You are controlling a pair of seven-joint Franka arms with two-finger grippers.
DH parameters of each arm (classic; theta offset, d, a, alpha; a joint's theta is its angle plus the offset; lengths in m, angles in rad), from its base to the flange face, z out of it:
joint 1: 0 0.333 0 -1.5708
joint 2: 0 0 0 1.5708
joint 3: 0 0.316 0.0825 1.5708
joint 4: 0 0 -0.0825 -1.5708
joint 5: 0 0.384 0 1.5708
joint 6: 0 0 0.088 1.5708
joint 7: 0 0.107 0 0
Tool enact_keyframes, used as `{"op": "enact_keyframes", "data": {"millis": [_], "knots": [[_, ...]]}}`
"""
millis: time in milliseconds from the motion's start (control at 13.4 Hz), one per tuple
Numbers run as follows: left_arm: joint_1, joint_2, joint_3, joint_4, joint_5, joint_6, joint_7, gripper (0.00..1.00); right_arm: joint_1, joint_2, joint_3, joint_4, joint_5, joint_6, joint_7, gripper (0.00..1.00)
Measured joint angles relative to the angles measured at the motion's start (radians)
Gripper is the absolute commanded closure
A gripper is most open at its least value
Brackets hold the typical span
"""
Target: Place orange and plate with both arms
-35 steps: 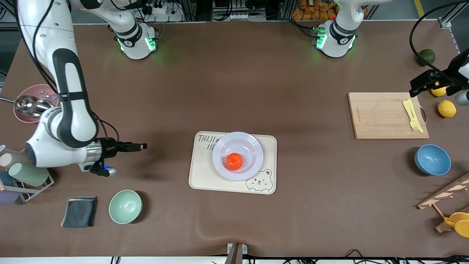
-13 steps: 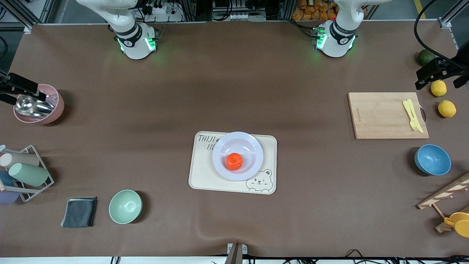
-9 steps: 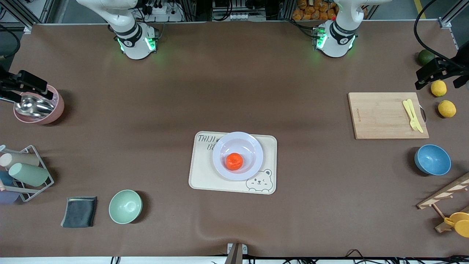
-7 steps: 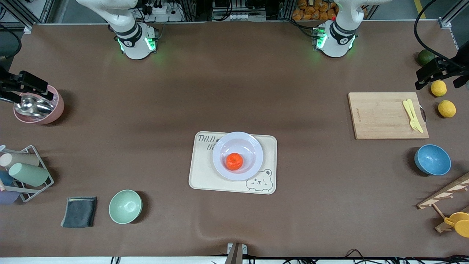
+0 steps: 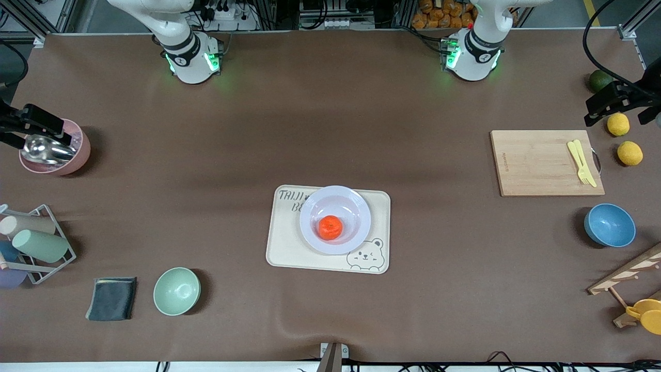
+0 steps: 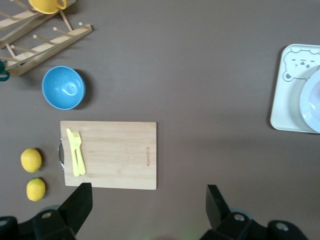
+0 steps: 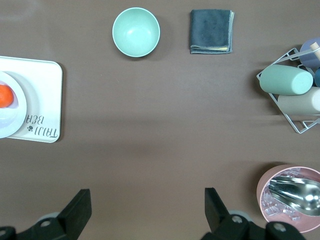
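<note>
The wide counter (image 5: 320,129) is covered in plain brown matting, evenly lit, with metal frame rails (image 5: 632,26) seen at its corners.

Overall light: bright, even, from overhead.
Shadows: soft, short; darker patch beside the blue bowl (image 5: 609,225) and mint green bowl (image 5: 176,291).
Glare: bright highlight on the metal scoop (image 5: 45,149); faint sheen across the brown table cover (image 5: 330,129).
Coloured light: green glow around both arm bases.
Focus: sharp in all three views.
Edge distortion: none evident.
</note>
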Motion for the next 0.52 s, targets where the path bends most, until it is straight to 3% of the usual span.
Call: {"op": "enact_keyframes", "data": {"millis": [524], "knots": [[-0.004,0.002,-0.01,-0.003,-0.007,0.0,0.0,0.0,-0.002,0.001,0.0,-0.016,-0.001,0.004,0.0,0.0]]}}
